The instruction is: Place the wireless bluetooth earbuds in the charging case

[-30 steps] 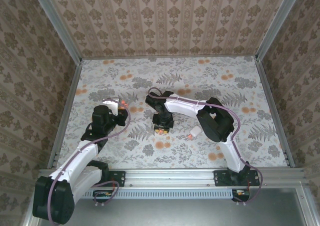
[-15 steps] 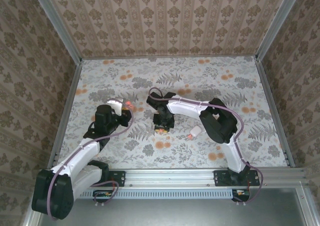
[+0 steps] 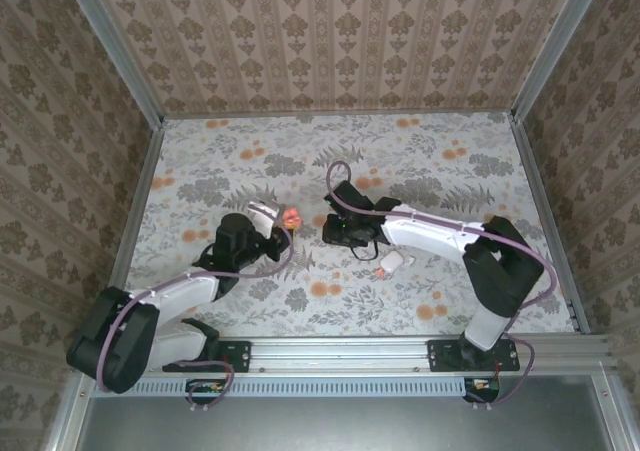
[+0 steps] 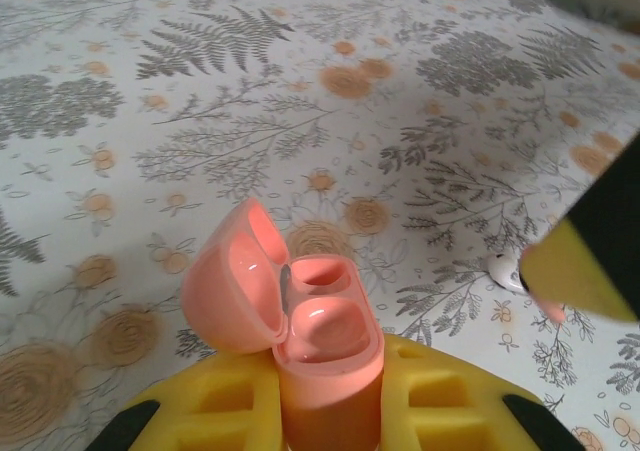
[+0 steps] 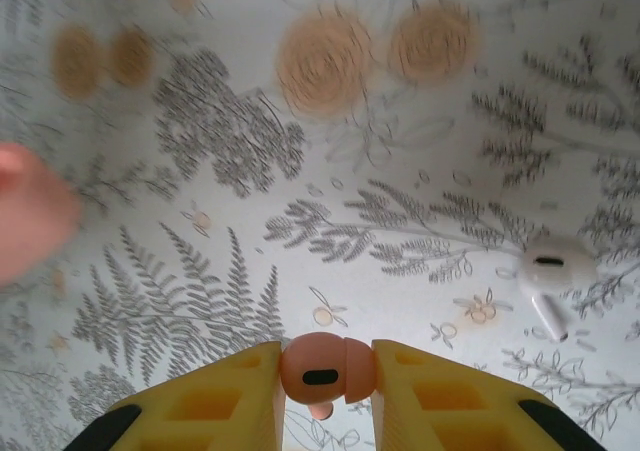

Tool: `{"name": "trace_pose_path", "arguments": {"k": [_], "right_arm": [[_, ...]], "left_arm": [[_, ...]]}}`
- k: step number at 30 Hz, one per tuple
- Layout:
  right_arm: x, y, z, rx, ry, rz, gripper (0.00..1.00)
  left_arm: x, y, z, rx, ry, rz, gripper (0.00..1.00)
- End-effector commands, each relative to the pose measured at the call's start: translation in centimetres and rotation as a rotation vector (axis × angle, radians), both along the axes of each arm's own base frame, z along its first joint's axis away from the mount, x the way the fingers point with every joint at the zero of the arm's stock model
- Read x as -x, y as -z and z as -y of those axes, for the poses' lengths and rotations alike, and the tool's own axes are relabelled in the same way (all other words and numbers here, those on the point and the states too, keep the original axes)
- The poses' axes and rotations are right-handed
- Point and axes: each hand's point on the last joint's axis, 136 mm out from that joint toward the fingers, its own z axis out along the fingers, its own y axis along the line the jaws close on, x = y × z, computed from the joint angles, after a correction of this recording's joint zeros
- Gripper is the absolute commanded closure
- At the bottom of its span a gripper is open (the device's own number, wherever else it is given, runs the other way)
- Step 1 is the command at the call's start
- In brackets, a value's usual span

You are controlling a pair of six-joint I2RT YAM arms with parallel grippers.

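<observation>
My left gripper is shut on an upright coral charging case; its lid hangs open to the left. The near socket and the far socket are hollow. My right gripper is just right of the case and is shut on a coral earbud held above the table. A white earbud lies on the cloth to its right, and its edge peeks past a yellow finger of the right gripper.
A small white piece with a pink end lies on the floral tablecloth right of the right gripper. Patterned walls and metal rails enclose the table. The arm bases sit at the near edge.
My left gripper has carried the open case right, toward the table's middle. My right arm has swung its elbow out to the right and shifted its gripper up and forward with the coral earbud.
</observation>
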Motion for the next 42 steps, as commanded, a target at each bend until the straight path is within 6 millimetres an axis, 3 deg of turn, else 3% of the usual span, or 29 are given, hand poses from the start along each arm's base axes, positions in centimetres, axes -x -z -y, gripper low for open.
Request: {"name": "trace_pose_path", "arguments": {"k": [1,11,16,17,21,30,42], "right_arm": [[-2.3,-3.6,-0.2,-0.045,-0.027,0.226,0.72],[-3.0,-9.1,1.0,-0.205,0.017,0.526,0.72],[-2.5,-10.7,0.2,-0.287,-0.027,0.593,0.73],[-2.3,-12.0,0.2,-0.315,-0.032,0.622,0.73],[-1.6,-13.5,-0.1,-0.359,-0.062,0.672,0.73],[-0.6,-14.2,-1.0,-0.39,-0.104,0.692,0.73],[0.3,-13.3,-3.0,-0.405,-0.144,0.674,0.73]], "left_arm": [[0.3,-2.4,1.7,0.053,0.086,0.156,0.9],[1.7,-3.1,3.1,0.111,0.202,0.26,0.9],[2.5,-4.6,3.9,0.162,0.267,0.339,0.9],[2.6,-4.8,4.1,0.165,0.277,0.349,0.91],[2.8,-5.4,4.8,0.16,0.299,0.392,0.91],[2.8,-6.4,5.3,0.15,0.309,0.442,0.91],[2.9,-7.3,5.5,0.17,0.301,0.454,0.92]]}}
